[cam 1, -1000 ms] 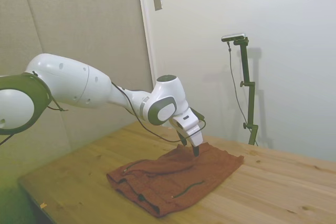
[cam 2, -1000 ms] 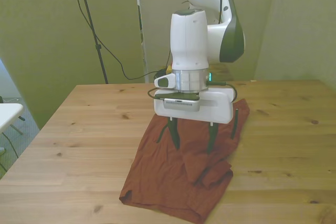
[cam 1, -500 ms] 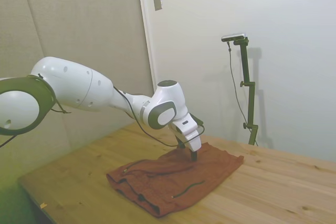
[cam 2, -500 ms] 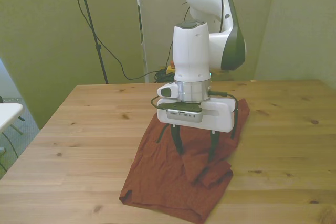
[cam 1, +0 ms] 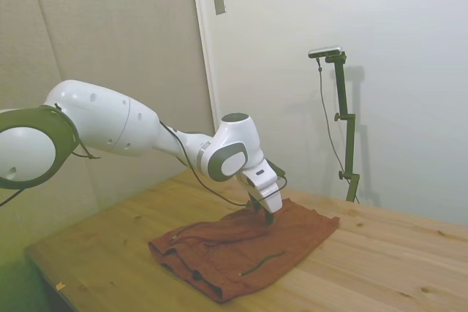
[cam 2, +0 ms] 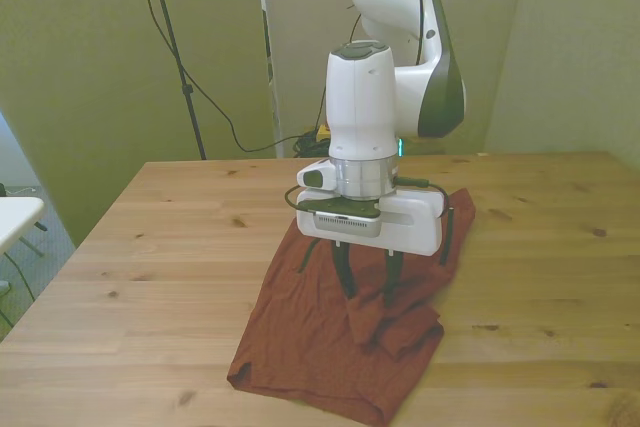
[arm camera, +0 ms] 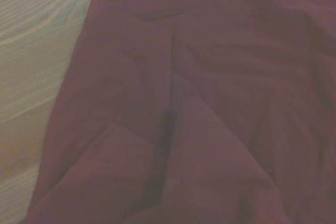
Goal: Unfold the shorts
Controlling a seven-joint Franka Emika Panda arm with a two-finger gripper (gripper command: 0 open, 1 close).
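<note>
The gripper (cam 2: 367, 285) is closing on a folded flap of the shorts (cam 2: 310, 332) at frame centre; next, lifting and dragging it outward.

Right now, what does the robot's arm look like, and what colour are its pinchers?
The arm is fat, round and glossy white, with dark grey patches at its joints. A thin black cable loops along it. The gripper has a flat white body and two slim dark fingers.
</note>
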